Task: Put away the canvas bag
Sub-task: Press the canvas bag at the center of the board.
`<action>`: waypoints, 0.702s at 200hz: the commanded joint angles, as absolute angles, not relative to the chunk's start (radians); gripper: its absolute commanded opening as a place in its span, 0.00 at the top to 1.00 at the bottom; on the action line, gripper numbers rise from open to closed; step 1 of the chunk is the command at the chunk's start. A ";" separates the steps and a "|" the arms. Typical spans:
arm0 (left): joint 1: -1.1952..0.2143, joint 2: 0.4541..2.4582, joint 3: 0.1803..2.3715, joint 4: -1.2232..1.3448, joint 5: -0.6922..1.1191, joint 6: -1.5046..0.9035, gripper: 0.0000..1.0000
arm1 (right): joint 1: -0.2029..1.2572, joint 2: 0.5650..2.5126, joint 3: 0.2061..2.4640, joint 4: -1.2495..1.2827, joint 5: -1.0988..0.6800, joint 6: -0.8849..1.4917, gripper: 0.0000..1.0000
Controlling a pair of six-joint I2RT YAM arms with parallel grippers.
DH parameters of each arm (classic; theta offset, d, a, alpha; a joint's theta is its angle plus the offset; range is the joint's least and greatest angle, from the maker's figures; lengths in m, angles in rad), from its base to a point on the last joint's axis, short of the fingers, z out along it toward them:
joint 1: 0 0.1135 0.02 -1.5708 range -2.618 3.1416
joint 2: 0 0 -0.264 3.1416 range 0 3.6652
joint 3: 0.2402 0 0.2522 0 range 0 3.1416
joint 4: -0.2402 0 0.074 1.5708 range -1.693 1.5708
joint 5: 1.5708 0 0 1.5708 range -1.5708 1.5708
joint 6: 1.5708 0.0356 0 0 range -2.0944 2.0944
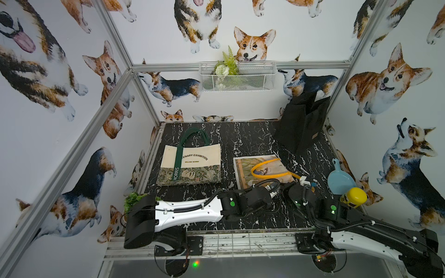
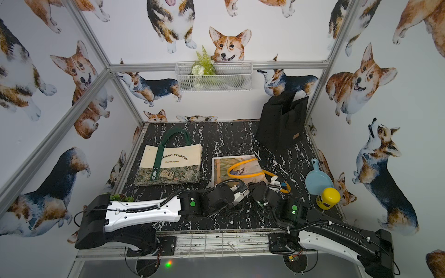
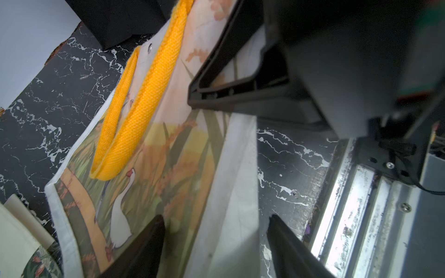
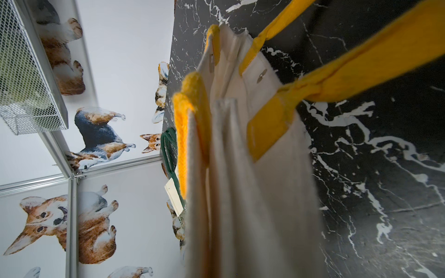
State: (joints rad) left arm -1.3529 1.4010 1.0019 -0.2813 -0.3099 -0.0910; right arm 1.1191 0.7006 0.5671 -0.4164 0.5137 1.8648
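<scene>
Right gripper (image 1: 304, 181) apparently pinching canvas bag (image 1: 243, 171), left gripper (image 3: 215, 219) spread

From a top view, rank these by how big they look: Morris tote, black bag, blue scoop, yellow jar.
1. Morris tote and black bag: they look about alike. The bag stands up toward the camera, so I won't rank the two.
2. blue scoop
3. yellow jar
</scene>
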 commanded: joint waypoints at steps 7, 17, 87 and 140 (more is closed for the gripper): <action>-1.356 1.367 0.964 -0.171 -0.226 -0.093 0.30 | 1.120 0.696 0.583 -0.356 0.471 2.370 1.00; -1.356 1.381 0.973 -0.196 -0.258 -0.097 0.30 | 1.120 0.702 0.584 -0.334 0.461 2.373 1.00; -1.422 1.504 1.082 -0.378 -0.689 -0.098 0.28 | 1.140 0.696 0.638 -0.357 0.457 2.365 1.00; -1.433 1.493 1.087 -0.429 -0.766 -0.105 0.32 | 1.139 0.609 0.636 -0.498 0.501 2.370 1.00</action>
State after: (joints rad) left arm -1.4380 1.5013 1.0958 -0.3313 -0.6842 -0.0982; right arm 1.1336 0.6498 0.6170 -0.4862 0.5678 1.8954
